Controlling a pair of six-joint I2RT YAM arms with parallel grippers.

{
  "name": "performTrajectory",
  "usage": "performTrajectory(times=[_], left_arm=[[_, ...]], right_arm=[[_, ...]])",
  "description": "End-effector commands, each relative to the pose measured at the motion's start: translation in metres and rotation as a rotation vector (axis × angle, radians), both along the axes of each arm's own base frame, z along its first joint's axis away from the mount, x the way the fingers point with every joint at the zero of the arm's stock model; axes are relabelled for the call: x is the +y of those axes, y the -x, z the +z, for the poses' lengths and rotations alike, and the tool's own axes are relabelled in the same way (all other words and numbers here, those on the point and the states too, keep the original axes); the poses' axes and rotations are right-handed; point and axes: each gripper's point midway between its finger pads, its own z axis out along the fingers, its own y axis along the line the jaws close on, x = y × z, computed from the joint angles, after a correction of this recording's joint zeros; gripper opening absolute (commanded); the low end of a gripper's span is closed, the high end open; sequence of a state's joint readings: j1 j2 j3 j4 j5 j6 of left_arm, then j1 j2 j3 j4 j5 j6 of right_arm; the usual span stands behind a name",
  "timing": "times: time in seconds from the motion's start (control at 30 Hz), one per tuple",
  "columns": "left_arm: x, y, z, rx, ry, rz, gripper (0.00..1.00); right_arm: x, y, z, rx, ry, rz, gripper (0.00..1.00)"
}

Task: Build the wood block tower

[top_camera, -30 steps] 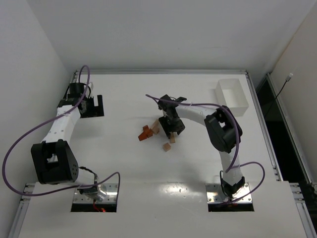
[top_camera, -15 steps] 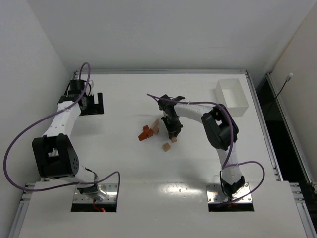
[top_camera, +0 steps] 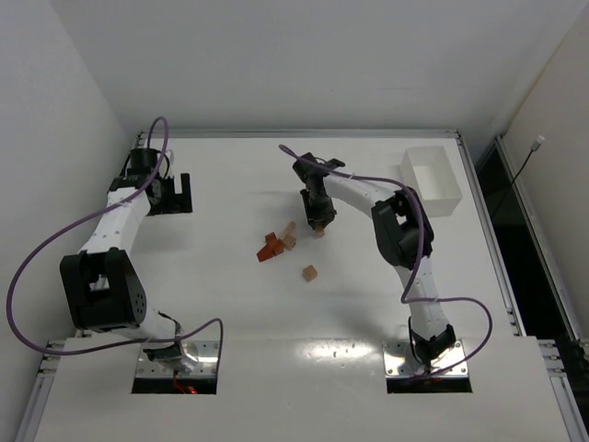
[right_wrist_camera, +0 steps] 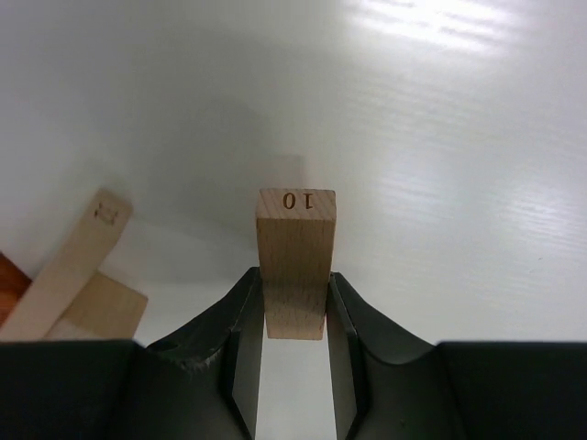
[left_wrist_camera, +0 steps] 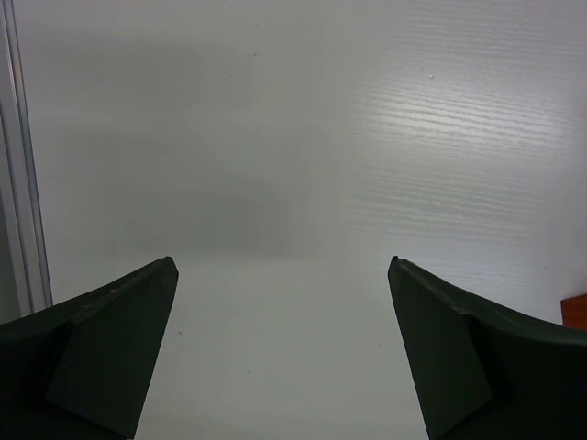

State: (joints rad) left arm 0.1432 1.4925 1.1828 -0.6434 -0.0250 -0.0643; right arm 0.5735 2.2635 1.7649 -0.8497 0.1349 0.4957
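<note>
Left gripper [left_wrist_camera: 282, 261] wide, right gripper [right_wrist_camera: 293, 272] clamped.

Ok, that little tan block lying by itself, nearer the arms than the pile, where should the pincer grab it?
Probably from straight above, pinching two opposite side faces of the lone tan block. It lies flat on the table, apart from the pile, so both sides are free.

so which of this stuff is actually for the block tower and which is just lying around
For the job: tan block marked 10, gripped in the right end effector; pile of tan and reddish-brown blocks; loose tan cube.
Just lying about: white tray; left end effector, open, holding nothing.
</note>
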Motion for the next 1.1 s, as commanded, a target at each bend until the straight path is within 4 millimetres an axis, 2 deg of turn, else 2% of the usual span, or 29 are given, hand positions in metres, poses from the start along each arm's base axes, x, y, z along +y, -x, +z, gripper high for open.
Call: performTrajectory(times=[0.0, 0.17, 0.3, 0.33, 0.4, 0.47, 0.53, 0.57, 0.67, 0.7, 0.77, 0.8, 0.83, 0.87, 0.9, 0.93, 0.97, 1.03, 1.07], left_arm=[[0.002, 0.002, 0.007, -0.010, -0.022, 0.002, 1.00], [0.004, 0.002, 0.012, -0.007, -0.036, 0.001, 1.00], [0.004, 0.002, 0.016, -0.016, -0.037, 0.001, 1.00], [0.004, 0.004, 0.015, -0.007, -0.036, 0.001, 1.00], [0.004, 0.004, 0.015, -0.007, -0.036, 0.001, 1.00], [0.003, 0.007, 0.014, -0.007, -0.036, 0.001, 1.00], [0.002, 0.009, 0.011, 0.001, -0.027, -0.004, 1.00], [0.001, 0.009, 0.014, -0.008, -0.029, -0.004, 1.00], [0.001, 0.014, 0.010, 0.002, -0.033, -0.013, 1.00], [0.002, 0.014, 0.010, 0.003, -0.040, -0.022, 1.00], [0.002, 0.017, 0.012, -0.003, -0.047, -0.030, 1.00], [0.000, 0.019, 0.008, 0.006, -0.038, -0.036, 1.00], [-0.004, 0.022, 0.004, 0.018, -0.036, -0.045, 1.00], [-0.004, 0.022, 0.007, 0.009, -0.037, -0.045, 1.00], [-0.006, 0.024, 0.003, 0.017, -0.027, -0.052, 1.00], [-0.006, 0.024, 0.003, 0.017, -0.027, -0.052, 1.00], [-0.006, 0.026, 0.000, 0.026, -0.026, -0.052, 1.00], [-0.013, 0.023, 0.001, 0.013, -0.006, -0.076, 1.00], [-0.015, 0.023, 0.001, 0.012, 0.001, -0.081, 1.00]], right_arm=[[-0.009, -0.017, 0.001, -0.030, 0.019, -0.134, 0.00], [0.001, -0.014, -0.010, 0.043, -0.061, -0.162, 0.00], [0.007, -0.012, -0.013, 0.078, -0.112, -0.160, 0.20], [0.003, -0.014, -0.013, 0.077, -0.110, -0.157, 0.24], [0.007, -0.014, -0.013, 0.081, -0.131, -0.133, 0.37], [0.006, -0.020, -0.001, 0.055, -0.150, -0.103, 0.38], [0.006, -0.026, 0.014, 0.014, -0.155, -0.073, 0.42], [0.007, -0.029, 0.029, -0.018, -0.165, -0.044, 0.42], [0.009, -0.034, 0.057, -0.084, -0.194, 0.021, 0.44], [0.009, -0.037, 0.082, -0.135, -0.213, 0.045, 0.44], [0.015, -0.032, 0.102, -0.183, -0.241, 0.114, 0.42], [0.018, -0.030, 0.114, -0.222, -0.243, 0.216, 0.41], [0.027, -0.031, 0.152, -0.326, -0.316, 0.290, 0.41], [0.026, -0.022, 0.154, -0.340, -0.334, 0.345, 0.40], [0.030, -0.017, 0.167, -0.403, -0.354, 0.490, 0.40], [0.043, -0.004, 0.173, -0.438, -0.441, 0.616, 0.41], [0.037, -0.002, 0.202, -0.559, -0.414, 0.714, 0.44], [0.034, 0.004, 0.203, -0.650, -0.361, 0.820, 0.49], [0.036, 0.005, 0.212, -0.698, -0.327, 0.897, 0.54]])
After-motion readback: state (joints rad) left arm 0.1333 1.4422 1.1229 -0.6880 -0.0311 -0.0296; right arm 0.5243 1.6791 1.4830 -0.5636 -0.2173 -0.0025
